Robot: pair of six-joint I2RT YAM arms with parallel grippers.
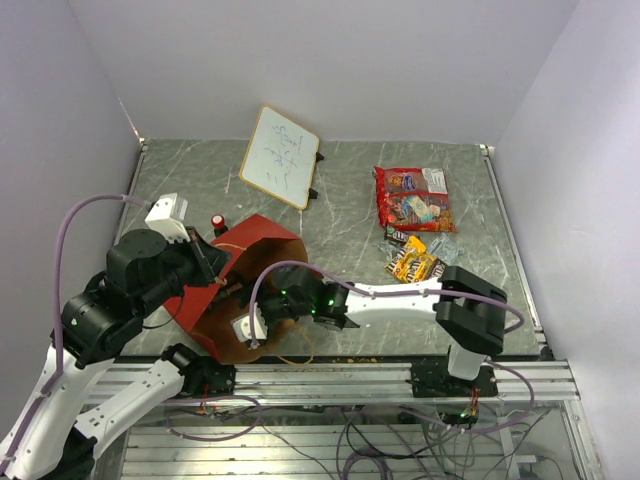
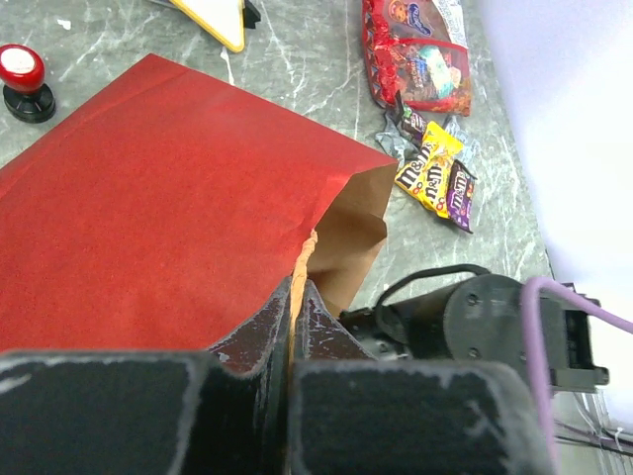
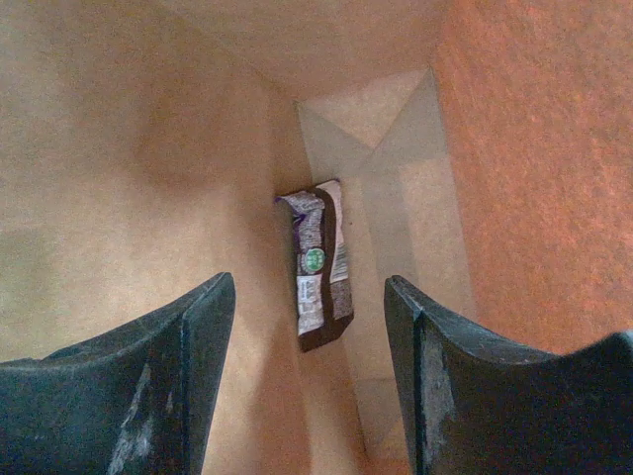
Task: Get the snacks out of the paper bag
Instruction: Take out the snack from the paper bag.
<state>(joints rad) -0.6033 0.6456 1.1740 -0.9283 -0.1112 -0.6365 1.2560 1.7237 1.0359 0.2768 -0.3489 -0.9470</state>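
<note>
Top external view: we see the paper bag point(image 1: 240, 285) lying on its side at the near left of the counter point(image 1: 350, 225), mouth toward the near edge. The right arm point(image 1: 390, 295) stretches leftward into that mouth. At the far right, well apart from it, lie the red candy bag point(image 1: 413, 197) and, just nearer, a cluster of small packets point(image 1: 415, 258), so we judge most of the unloading done.

Left wrist view: the left end effector point(image 2: 297, 292) is pinched together on the edge of the bag's mouth. We take this as holding it open and steady for the other arm.

Right wrist view: the right end effector point(image 3: 307, 287) is inside the kraft interior, its fingers apart and empty. They frame a purple packet point(image 3: 318, 267) lying against the bag's bottom fold. We judge it lined up to advance and close on this snack.
</note>
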